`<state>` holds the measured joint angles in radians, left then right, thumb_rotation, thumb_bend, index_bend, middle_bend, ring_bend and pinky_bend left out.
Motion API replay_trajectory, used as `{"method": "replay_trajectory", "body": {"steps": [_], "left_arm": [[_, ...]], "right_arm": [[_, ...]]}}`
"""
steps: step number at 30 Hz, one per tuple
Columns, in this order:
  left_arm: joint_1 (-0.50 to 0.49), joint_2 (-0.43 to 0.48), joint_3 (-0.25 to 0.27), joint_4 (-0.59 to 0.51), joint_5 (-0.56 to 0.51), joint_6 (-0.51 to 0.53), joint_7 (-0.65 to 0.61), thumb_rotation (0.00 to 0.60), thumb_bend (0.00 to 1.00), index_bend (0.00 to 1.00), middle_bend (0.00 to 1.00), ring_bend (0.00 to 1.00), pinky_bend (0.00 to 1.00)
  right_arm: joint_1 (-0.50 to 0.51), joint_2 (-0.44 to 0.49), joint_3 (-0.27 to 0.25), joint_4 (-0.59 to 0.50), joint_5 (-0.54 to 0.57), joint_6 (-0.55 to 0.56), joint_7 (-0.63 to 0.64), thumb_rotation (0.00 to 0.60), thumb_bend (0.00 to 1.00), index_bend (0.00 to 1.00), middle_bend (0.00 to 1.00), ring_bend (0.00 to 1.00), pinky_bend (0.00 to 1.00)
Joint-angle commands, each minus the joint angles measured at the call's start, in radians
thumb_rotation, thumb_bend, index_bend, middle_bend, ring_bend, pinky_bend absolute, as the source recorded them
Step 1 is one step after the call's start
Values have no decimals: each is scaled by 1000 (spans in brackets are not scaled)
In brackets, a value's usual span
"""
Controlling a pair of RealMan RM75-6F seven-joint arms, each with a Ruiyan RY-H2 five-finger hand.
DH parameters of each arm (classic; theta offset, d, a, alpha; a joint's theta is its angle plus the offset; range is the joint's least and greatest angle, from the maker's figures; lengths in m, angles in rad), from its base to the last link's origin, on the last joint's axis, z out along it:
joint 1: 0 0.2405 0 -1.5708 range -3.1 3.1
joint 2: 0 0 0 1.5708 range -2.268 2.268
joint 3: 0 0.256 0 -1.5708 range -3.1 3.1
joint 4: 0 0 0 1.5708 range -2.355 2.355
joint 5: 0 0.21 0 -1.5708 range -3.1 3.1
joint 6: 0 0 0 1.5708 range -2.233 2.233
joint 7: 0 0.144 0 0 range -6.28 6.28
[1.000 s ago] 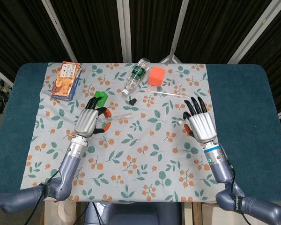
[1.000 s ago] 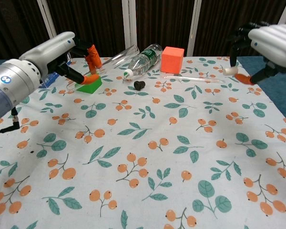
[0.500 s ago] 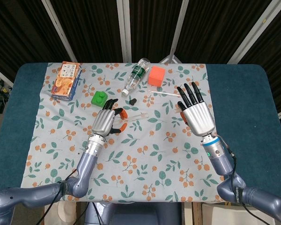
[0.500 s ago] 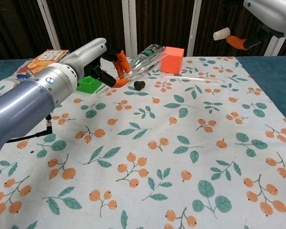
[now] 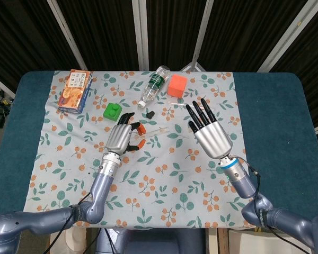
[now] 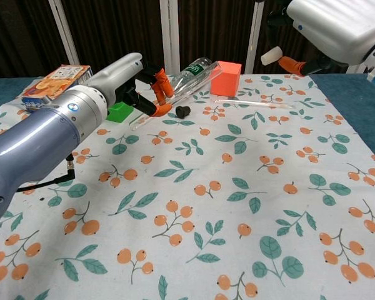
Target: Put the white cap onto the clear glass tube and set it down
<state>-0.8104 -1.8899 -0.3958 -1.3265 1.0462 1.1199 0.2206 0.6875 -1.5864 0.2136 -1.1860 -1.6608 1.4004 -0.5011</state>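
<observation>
My left hand point(image 5: 119, 138) point(image 6: 115, 84) holds the clear glass tube point(image 5: 156, 129) point(image 6: 175, 89) off the cloth, pinched near one end between orange-tipped fingers, the open end slanting up and to the right. The right hand point(image 5: 209, 135) point(image 6: 334, 28) is raised to the tube's right. It pinches the white cap point(image 6: 272, 56) between thumb and a finger while the other fingers are spread. In the head view the cap is hidden under the right hand. Cap and tube are apart, with a clear gap between them in the chest view.
On the floral cloth point(image 5: 164, 174) at the back lie a plastic bottle point(image 5: 153, 84), an orange cube point(image 5: 177, 85), a green block point(image 5: 113, 110), a snack box point(image 5: 75, 90), a small black cap point(image 5: 150, 114) and a thin clear rod point(image 5: 188, 106).
The right hand has lifted and moved left with the white cap, nearer the tube. The left hand carried the tube toward the middle, then held almost still.
</observation>
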Motion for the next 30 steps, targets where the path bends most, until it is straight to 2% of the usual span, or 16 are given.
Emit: {"method": "replay_trajectory", "body": {"steps": [1, 12, 21, 30], "left_arm": [[2, -10, -4, 1, -8, 10, -3, 600, 679, 560, 555, 88, 0], [-2, -41, -1, 22, -23, 13, 4, 600, 679, 559, 555, 88, 0], [-9, -47, -10, 22, -44, 7, 20, 600, 679, 559, 559, 88, 0], [-14, -49, -10, 6, -54, 7, 42, 600, 679, 559, 559, 88, 0]], "right_arm": [[-5, -22, -7, 17, -2, 13, -18, 600, 456, 595, 167, 0, 0], [16, -81, 9, 44, 14, 10, -66, 600, 456, 595, 167, 0, 0], [65, -119, 45, 74, 40, -22, -94, 600, 456, 594, 167, 0, 0], [72, -146, 37, 92, 48, -20, -103, 600, 455, 595, 167, 0, 0]]}}
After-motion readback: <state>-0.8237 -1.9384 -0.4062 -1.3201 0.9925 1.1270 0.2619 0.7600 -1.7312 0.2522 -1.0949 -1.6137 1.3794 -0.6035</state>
